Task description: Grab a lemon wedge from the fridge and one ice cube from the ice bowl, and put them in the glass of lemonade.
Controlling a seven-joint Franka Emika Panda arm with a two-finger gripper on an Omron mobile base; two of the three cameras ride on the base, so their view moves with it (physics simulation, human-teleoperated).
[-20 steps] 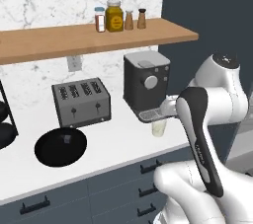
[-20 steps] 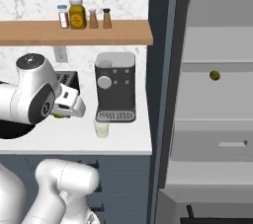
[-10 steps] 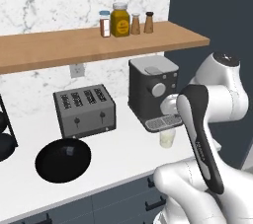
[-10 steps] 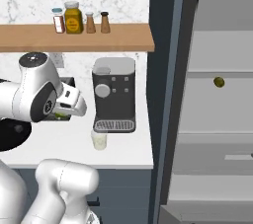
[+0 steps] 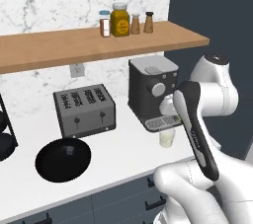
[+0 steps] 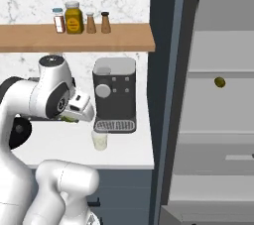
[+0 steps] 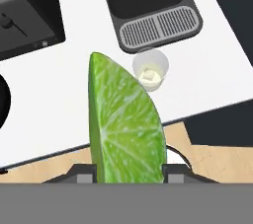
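My gripper (image 7: 128,172) is shut on the lemon wedge (image 7: 123,124), a bright green pointed slice that stands upright between the fingers. The glass of lemonade (image 7: 150,70) stands on the white counter below and just ahead of the wedge, in front of the coffee machine's drip tray, with a pale lump in its liquid. In the right base view the gripper (image 6: 73,116) hangs left of and above the glass (image 6: 99,140). The glass (image 5: 167,138) and the black ice bowl (image 5: 63,159) show in the left base view. I cannot make out an ice cube in the bowl. The fridge (image 6: 218,135) stands open at the right.
A black coffee machine (image 5: 150,90) stands right behind the glass and a grey toaster (image 5: 86,110) left of it. A wooden shelf (image 5: 99,45) with jars hangs above. A small olive-brown fruit (image 6: 220,82) lies on a fridge shelf. The counter edge runs just in front of the glass.
Both base views have shifted, so the base has moved; counter and glass now sit closer and lower in the frames. The arm's pose has changed.
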